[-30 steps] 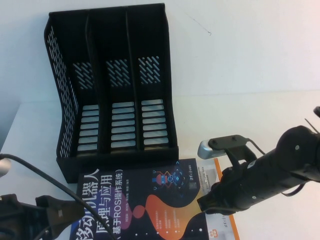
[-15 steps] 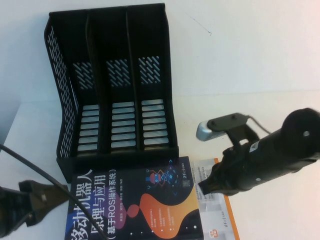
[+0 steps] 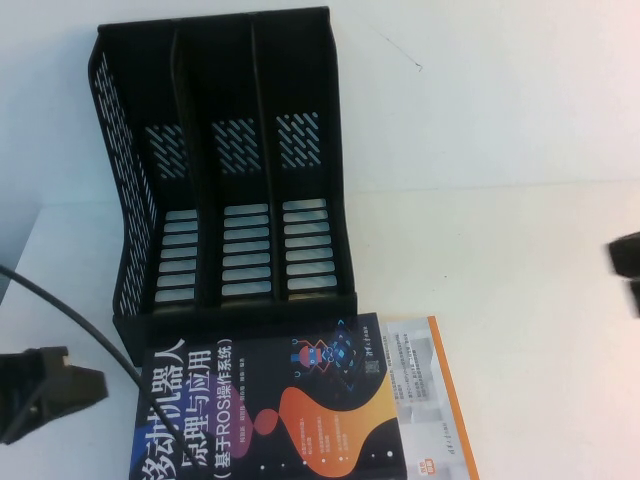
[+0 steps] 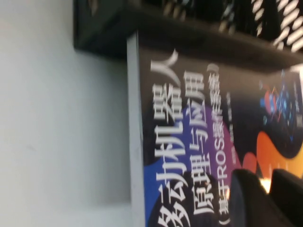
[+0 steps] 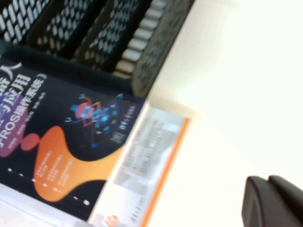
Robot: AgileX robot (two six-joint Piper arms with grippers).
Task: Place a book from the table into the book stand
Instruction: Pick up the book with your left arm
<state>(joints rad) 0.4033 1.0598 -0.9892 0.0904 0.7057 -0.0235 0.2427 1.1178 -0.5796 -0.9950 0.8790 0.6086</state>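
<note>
While both grippers (image 3: pixel 45 390) (image 3: pixel 627 270) flank the book (image 3: pixel 280 410), the book stand's (image 3: pixel 225 170) 3 slots hold nothing.

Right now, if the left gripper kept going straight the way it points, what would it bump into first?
Probably the book: the left gripper sits at the table's left edge pointing right at its top edge. The right gripper is at the far right edge. Height is unclear.

The high view looks down from the robot's side; both wrist views sit close, with the book (image 3: pixel 270 410) (image 4: pixel 203 142) (image 5: pixel 66 142) to the right in the left one and to the left in the right one.
</note>
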